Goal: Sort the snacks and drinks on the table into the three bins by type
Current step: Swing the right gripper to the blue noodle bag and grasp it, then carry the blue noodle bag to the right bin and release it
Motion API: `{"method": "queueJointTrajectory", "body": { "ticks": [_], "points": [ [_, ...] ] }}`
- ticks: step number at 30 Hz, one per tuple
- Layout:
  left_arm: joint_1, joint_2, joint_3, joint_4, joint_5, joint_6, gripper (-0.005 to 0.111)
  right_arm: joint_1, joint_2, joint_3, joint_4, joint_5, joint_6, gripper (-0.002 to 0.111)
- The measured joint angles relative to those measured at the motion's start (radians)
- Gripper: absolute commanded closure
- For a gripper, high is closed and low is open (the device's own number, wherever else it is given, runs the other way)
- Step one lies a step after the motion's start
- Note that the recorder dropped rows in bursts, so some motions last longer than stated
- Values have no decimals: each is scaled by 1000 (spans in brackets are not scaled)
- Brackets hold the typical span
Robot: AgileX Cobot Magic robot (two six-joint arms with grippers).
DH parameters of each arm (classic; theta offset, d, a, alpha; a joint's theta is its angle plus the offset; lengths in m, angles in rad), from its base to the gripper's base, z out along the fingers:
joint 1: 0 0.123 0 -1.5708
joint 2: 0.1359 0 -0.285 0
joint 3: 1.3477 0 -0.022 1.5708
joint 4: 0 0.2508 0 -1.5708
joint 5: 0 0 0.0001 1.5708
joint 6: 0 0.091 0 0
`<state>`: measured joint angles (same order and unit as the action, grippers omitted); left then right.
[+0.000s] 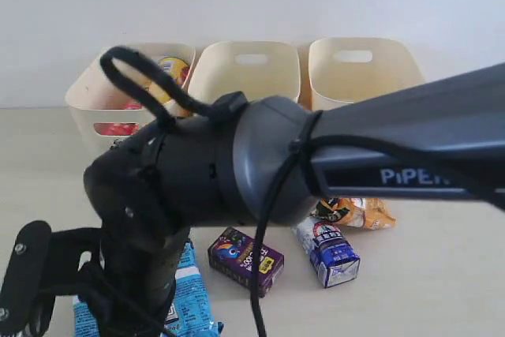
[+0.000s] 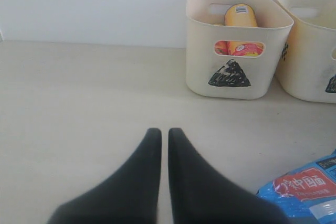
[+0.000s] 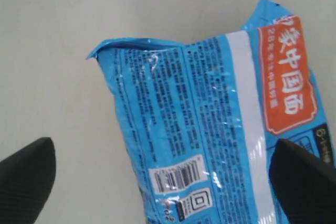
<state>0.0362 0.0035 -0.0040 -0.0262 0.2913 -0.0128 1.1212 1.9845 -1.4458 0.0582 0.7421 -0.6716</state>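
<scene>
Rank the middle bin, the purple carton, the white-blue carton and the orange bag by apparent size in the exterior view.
1. Middle bin, clearly largest.
2. Purple carton and white-blue carton: about alike, not ranked.
Orange bag: partly hidden behind the arm, so unplaced.

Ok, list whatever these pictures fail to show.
Exterior view: the right arm hides the bins' front marks and most of the blue-white packet.
Left wrist view: the frame edge cuts the second bin's mark; the third bin is out of frame.
Right wrist view: the packet's lower end runs off the picture.
</scene>
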Motion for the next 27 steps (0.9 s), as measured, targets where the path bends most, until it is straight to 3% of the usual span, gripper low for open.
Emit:
{"method": "queueJointTrajectory", "body": {
  "ticks": [9,14,15,17,18,20,21,27],
  "points": [
    [0,0,0,0,0,0,103,23,124,2,-130,-184,-2,5],
    [0,0,0,0,0,0,103,25,173,-4,-290,-274,91,7],
    [0,0,0,0,0,0,103,25,177,-9,-318,-283,119,14],
    [0,0,0,0,0,0,103,25,187,-13,-375,-294,164,37],
    [0,0,0,0,0,0,103,25,188,-15,-391,-294,175,57],
    [0,0,0,0,0,0,103,26,195,-17,-414,-277,187,110],
    [0,0,0,0,0,0,103,27,197,-17,-426,-253,189,105],
    [0,0,0,0,0,0,103,29,168,-16,-465,-213,193,109]
  ]
}}
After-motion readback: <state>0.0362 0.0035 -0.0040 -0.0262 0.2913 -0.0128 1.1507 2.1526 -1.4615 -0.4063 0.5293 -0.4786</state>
